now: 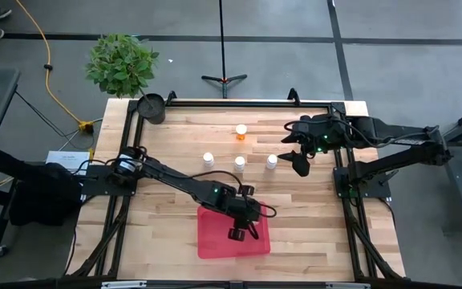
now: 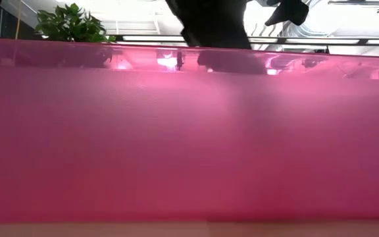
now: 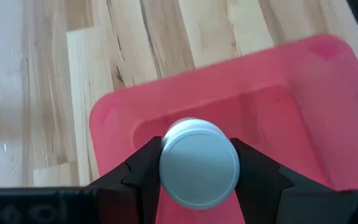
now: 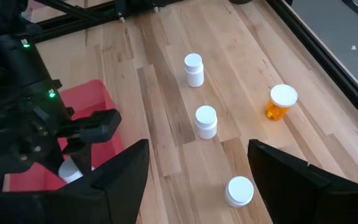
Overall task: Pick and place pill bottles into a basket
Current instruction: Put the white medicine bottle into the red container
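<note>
Left hand over the basket, ready to set a white bottle down.

On the table (image 1: 311, 233) the red basket (image 1: 215, 241) lies near the front edge, and the left arm reaches across it with the left hand (image 3: 199, 171) hovering over the basket's floor, its fingers closed on a white bottle (image 3: 199, 163) seen cap-on between them. This looks like the placing step: the next move calls for lowering a little and parting the fingers so the bottle lands inside the rim. The right hand (image 4: 197, 171) waits partly open and empty near the table's far right side, just beside three white bottles (image 1: 239, 164) standing in a row mid-table. The orange bottle (image 1: 241, 130) stands apart, farther back. All four are yet to be picked.
</note>
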